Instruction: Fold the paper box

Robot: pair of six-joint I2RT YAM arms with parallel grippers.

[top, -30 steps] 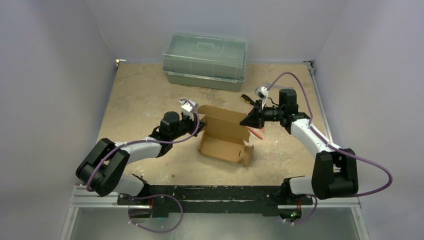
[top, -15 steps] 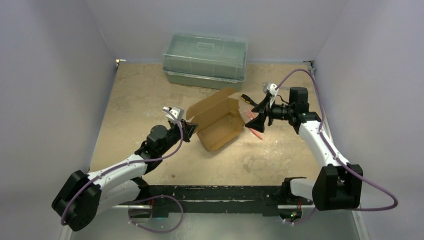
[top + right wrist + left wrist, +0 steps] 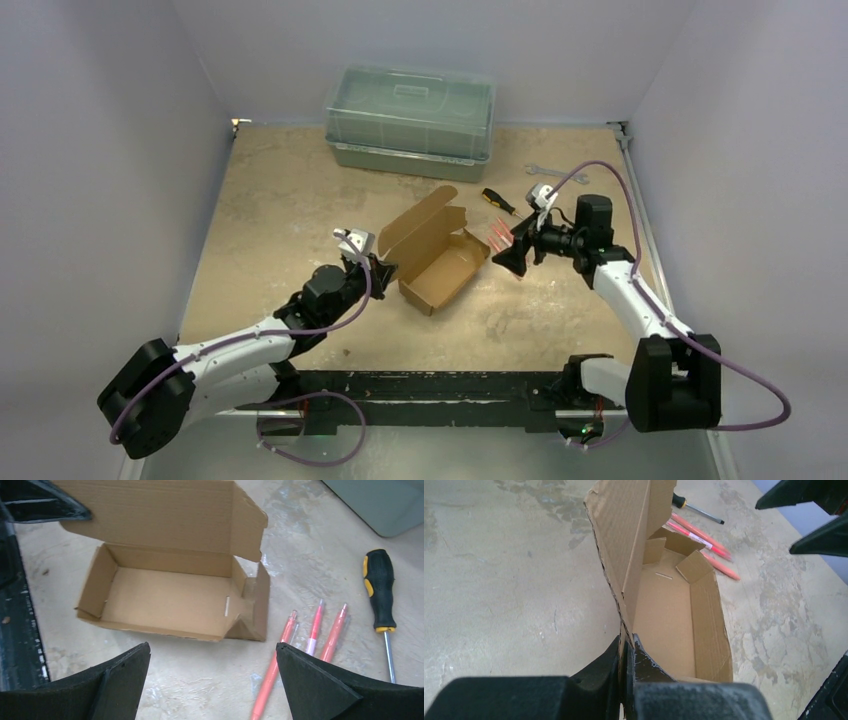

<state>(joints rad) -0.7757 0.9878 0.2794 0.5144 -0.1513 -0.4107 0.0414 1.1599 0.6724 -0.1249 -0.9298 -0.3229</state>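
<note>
1. First, left hand [image 3: 625,647] clenched on the paper box [image 3: 437,262], pinching the near end of its upright lid-side wall.
2. Paper box sits mid-surface [image 3: 280,190], open-topped, lid flap raised, set diagonal to the arms.
3. Right hand [image 3: 212,652] released, fingers spread wide, hovering just right of the box, not touching it.
4. Pink pens [image 3: 315,630] lie by that hand; screwdriver [image 3: 378,587] just beyond, wrench [image 3: 543,172] farther.
5. Lidded plastic container [image 3: 410,120] at far edge.

Left arm [image 3: 235,347], right arm [image 3: 628,288]: links clad in white shells, joints housed in bulky black blocks. Purple cable [image 3: 600,164] routed along each, in loose loops. White bracket [image 3: 352,240] fitted at wrist. Right gripper [image 3: 212,647]: fingers [image 3: 320,685] black, wedge-shaped, matte, grainy.
</note>
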